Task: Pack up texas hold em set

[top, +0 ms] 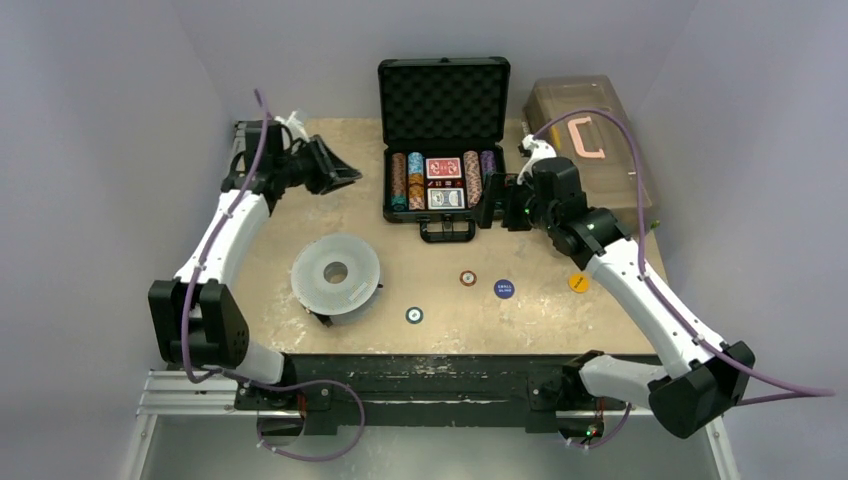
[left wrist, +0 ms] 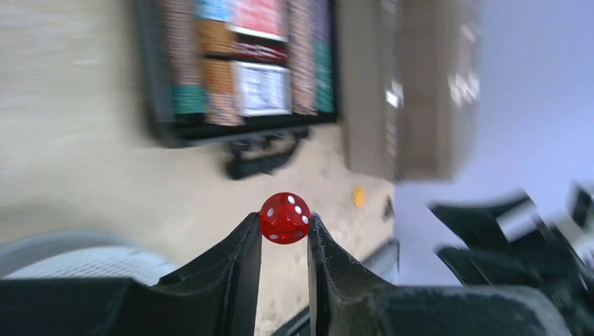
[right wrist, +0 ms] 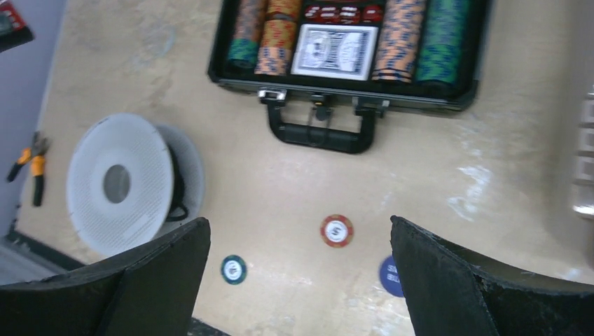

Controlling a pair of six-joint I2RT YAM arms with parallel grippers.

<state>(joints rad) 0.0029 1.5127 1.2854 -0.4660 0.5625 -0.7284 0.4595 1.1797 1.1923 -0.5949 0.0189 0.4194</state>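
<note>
A: Holding a red die [left wrist: 284,217] at the very tips of the left gripper [top: 350,178], fingers [left wrist: 245,248] clamped on it, up over the table and to the left of the open case [top: 386,185]. How to put it away well?

B: Carry slowly (easy to lose from such a tip grip). Aim for the narrow slot between the two card decks [top: 443,167], beside what look like more red dice [right wrist: 343,14]. Come low over the slot, then open only a little, to avoid a bounce into the chip rows [top: 400,178].

A: And on the right side?

B: Right gripper [right wrist: 300,224] spread wide, holding nothing, hanging just beside the right wall of the case. Better to keep it out of the path.

A: Anything else around?

B: Loose on the table in front of the case: a red chip [right wrist: 337,231], a dark green chip [right wrist: 233,269], a blue button [top: 504,289], an orange button [top: 578,283]. Also a white disc [top: 335,272] and a brown toolbox [top: 590,140], not part of the set. Nothing visible between die and case.
</note>
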